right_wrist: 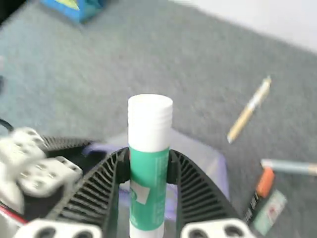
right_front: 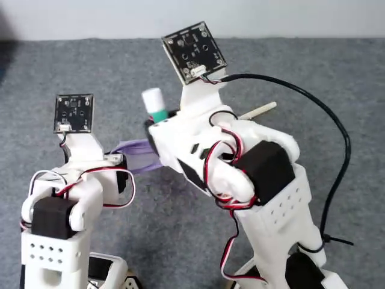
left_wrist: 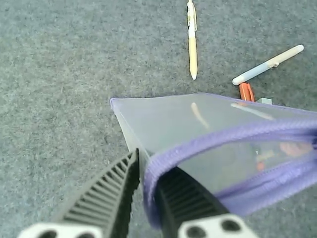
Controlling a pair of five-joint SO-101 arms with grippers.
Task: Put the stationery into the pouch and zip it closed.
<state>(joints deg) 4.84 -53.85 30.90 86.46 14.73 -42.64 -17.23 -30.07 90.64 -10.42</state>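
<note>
The clear pouch [left_wrist: 188, 124] with purple zip edging [left_wrist: 223, 136] is held up off the grey mat. My left gripper [left_wrist: 144, 167] is shut on its purple rim near one corner. A green glue stick [right_wrist: 148, 168] with a white cap [right_wrist: 150, 116] stands upright between the fingers of my right gripper [right_wrist: 148, 159], which is shut on it just above the pouch [right_wrist: 200, 156]. In the high view the glue stick [right_front: 156, 104] sticks up beside the pouch [right_front: 139, 154]. A yellow pen [left_wrist: 192, 42], a pale blue pen [left_wrist: 267, 65] and an orange marker [left_wrist: 246, 92] lie on the mat beyond.
The left gripper's fingers [right_wrist: 34, 163] sit close beside the glue stick. A small eraser [right_wrist: 270, 210] lies next to the orange marker [right_wrist: 262, 186]. A blue box [right_wrist: 74, 7] stands far off on the mat. The right arm's black cable [right_front: 328, 129] loops to the right.
</note>
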